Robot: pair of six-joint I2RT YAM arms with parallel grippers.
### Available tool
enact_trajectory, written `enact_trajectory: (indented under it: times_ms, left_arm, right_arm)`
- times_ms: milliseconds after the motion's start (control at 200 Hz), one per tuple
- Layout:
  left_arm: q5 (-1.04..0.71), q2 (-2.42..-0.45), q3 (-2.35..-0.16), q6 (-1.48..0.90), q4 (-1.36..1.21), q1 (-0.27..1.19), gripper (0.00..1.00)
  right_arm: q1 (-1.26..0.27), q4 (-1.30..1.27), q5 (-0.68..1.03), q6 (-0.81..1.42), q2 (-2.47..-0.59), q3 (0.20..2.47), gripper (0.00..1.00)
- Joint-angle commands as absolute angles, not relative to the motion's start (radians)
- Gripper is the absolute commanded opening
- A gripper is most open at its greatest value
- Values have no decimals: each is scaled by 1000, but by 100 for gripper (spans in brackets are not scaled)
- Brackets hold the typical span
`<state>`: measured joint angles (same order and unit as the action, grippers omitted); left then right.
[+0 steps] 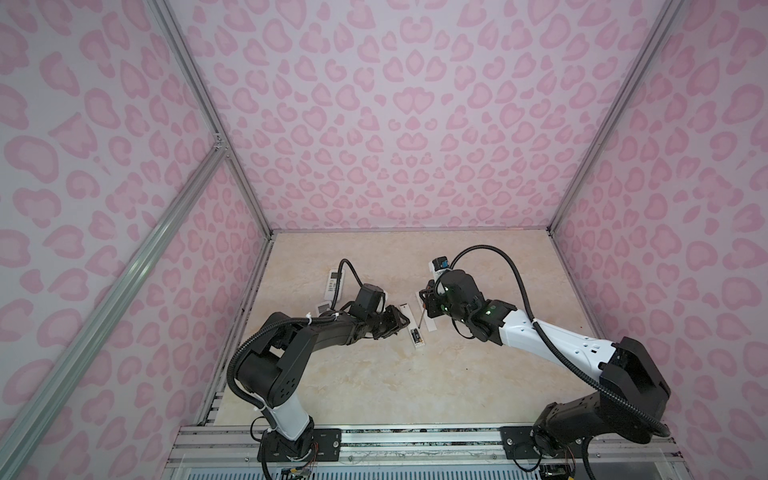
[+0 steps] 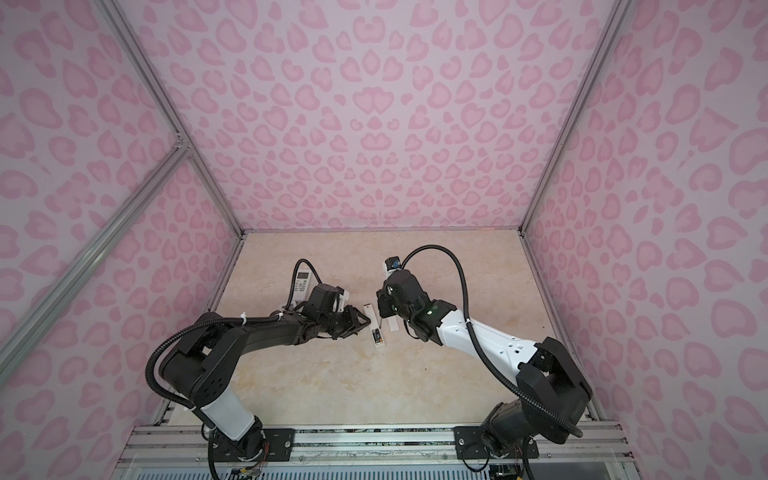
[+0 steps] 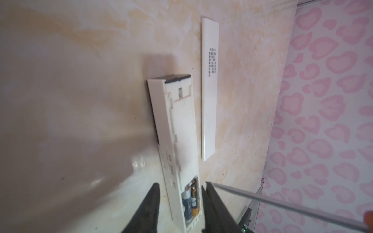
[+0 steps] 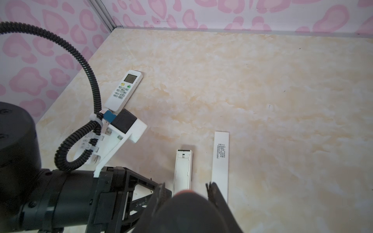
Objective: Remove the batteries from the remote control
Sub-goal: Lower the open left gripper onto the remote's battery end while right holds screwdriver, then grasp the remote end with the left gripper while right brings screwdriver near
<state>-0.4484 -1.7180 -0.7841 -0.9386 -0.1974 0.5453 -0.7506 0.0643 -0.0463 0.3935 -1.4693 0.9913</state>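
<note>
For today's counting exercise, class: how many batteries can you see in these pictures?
2. The dark battery and the gold battery lie side by side in the open remote, which the left gripper straddles. The arms may hide more.

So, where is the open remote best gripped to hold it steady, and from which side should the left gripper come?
Probably across its two long side walls at the battery end, coming from above. The remote lies flat, back up, narrow and straight-edged, so the left gripper can straddle it, and the batteries are left uncovered for the screwdriver.
</note>
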Motion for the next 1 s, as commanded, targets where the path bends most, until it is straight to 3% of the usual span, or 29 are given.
enact_trajectory:
  times_ms: [0, 50, 240, 1000]
  left_arm:
    - [-449, -1738, -790, -930, -232, 545, 37]
    - [-446, -1744, -790, -933, -230, 545, 33]
    - [-442, -1755, -784, -941, -227, 546, 30]
    - [-403, -1707, -732, -987, -238, 584, 29]
  right_arm:
    - [-752, 65, -60, 412, -1468, 984, 0]
    - [-752, 64, -59, 422, -1467, 981, 0]
    - [-753, 66, -48, 450, -1474, 985, 0]
    - [-786, 116, -103, 513, -1470, 990, 0]
